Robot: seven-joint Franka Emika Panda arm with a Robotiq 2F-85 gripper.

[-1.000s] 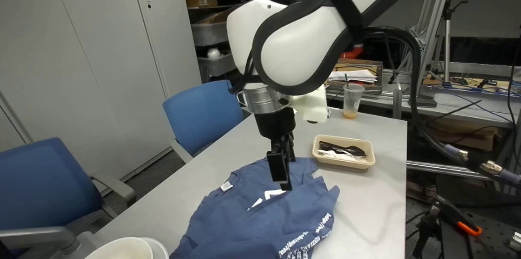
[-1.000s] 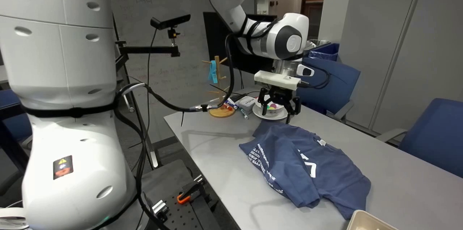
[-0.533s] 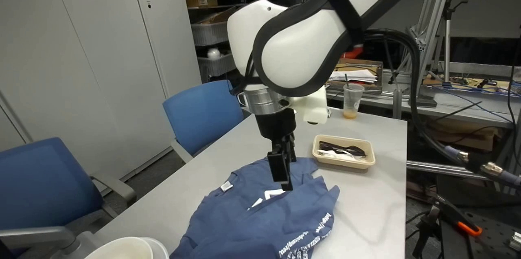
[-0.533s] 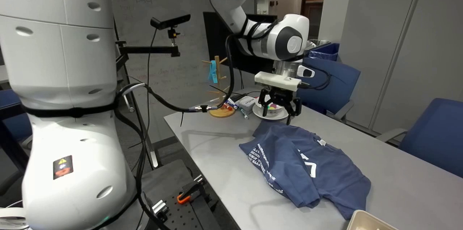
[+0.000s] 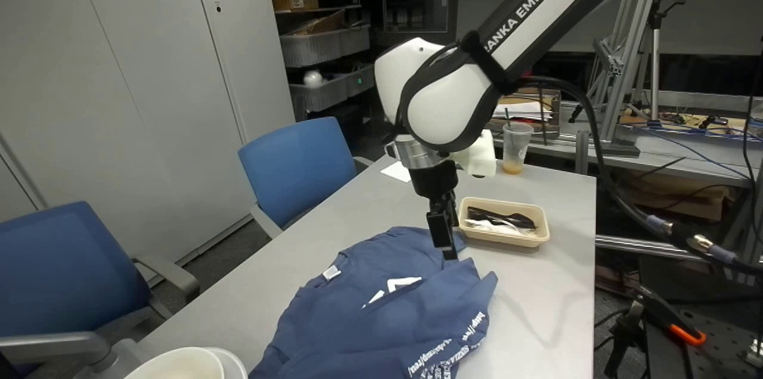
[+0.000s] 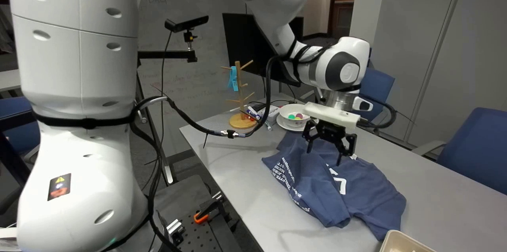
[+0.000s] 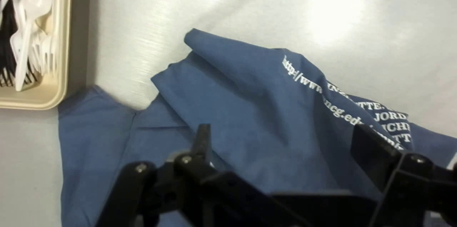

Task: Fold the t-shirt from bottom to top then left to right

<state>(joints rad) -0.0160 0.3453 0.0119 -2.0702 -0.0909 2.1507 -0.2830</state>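
Smooth, pale table (image 6: 431,196) bears a rumpled blue cloth t-shirt (image 6: 323,188), white-lettered.

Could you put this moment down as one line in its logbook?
tool: open, holding nothing, over t-shirt | t-shirt: on table, rumpled, partly folded over | folding: unfinished

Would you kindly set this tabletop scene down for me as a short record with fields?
Main item: navy t-shirt, creased, lying on the table
Fold state: one part turned over, covering some of the white chest lettering; sideways fold apparently not done yet
Robot: fingers apart over the shirt, holding nothing
Beside the shirt: tan tray with plastic cutlery; contact with the shirt unclear
Also on table: bowl of small coloured things, clear cup
Seating: blue chairs
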